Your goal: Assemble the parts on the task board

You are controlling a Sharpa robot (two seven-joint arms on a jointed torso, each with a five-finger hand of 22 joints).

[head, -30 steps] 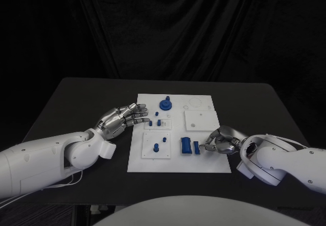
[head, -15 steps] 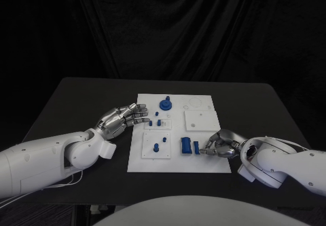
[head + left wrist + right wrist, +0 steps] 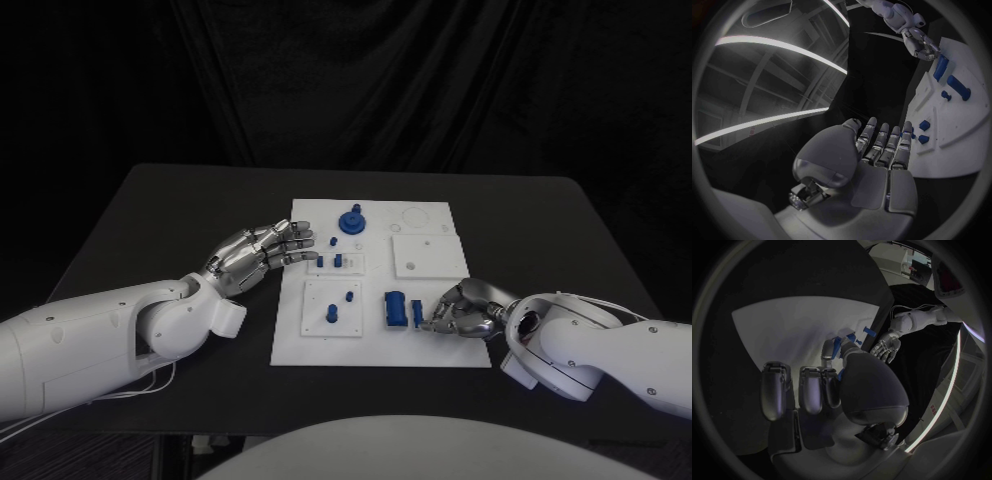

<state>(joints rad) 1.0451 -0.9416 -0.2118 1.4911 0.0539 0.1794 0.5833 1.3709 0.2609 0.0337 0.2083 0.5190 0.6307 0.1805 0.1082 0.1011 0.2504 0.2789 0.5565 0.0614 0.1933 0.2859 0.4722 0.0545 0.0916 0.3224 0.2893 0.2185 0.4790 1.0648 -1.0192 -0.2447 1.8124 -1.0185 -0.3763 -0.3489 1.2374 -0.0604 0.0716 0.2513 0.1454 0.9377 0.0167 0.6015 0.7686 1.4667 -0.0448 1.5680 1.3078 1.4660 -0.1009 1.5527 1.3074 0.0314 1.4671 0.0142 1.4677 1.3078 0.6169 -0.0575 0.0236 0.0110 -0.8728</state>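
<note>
On the task board [image 3: 433,345], the right hand [image 3: 464,310] (fingers curled) is at a blue part [image 3: 418,314]; left hand [image 3: 260,252] open.

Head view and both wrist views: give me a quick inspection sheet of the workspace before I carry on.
Surface: black table, task board in the middle.
Job's things: blue parts on the board; some stand upright.
Clutter: nothing seen.
Hands: left hand at the board's left edge, fingers spread, holding nothing; right hand at the long parts, grip unclear.
Cables: white cables under the left arm.
Surroundings: black curtain behind.
</note>
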